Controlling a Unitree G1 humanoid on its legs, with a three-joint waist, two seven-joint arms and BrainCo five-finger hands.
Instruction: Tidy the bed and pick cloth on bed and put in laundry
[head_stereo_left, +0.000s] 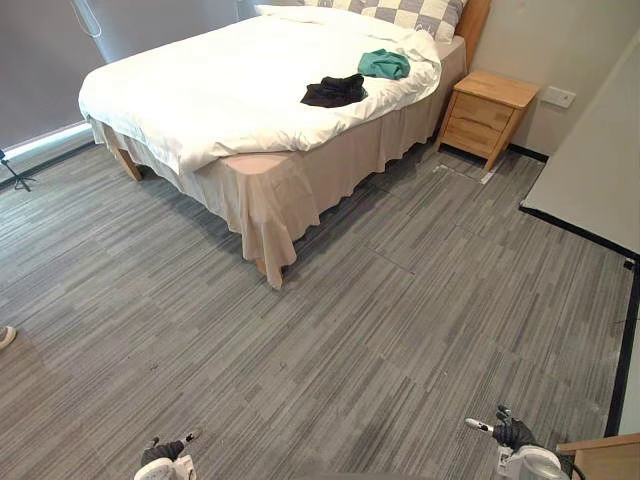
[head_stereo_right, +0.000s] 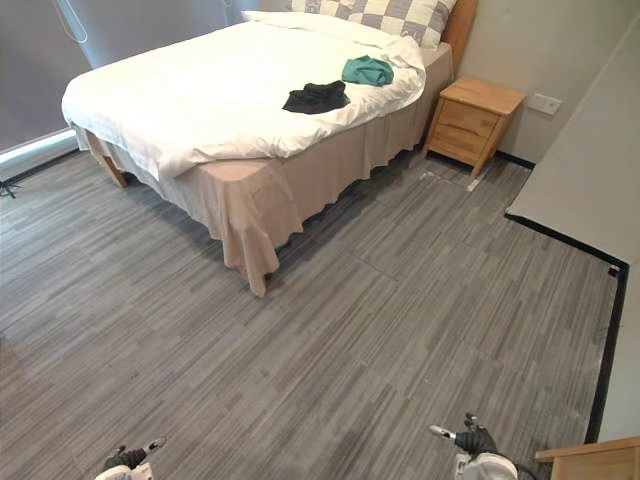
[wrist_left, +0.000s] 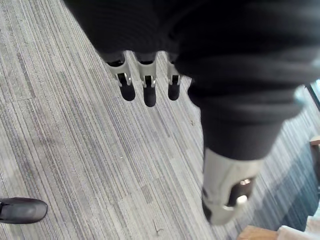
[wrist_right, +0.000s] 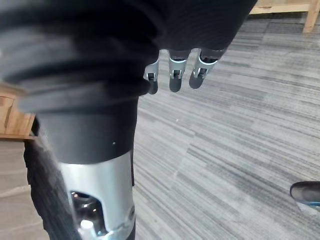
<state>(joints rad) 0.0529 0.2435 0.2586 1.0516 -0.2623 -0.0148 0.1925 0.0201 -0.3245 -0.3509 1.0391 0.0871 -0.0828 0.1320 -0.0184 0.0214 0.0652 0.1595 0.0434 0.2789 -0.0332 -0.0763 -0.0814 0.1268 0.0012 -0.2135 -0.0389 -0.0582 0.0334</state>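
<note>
Fingers (wrist_left: 150, 94) of left hand (head_stereo_left: 163, 453) and right hand (head_stereo_left: 512, 432) hang straight, holding nothing.
Two cloths lie near the bed's (head_stereo_left: 200, 95) right edge: one black cloth (head_stereo_left: 334, 91), one green cloth (head_stereo_left: 384, 65).

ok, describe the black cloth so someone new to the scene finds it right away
Start at the big white bed and go to its side nearest the wooden nightstand. Two crumpled cloths lie there close together; the black cloth is the dark one, farther from the pillows than the teal cloth.
</note>
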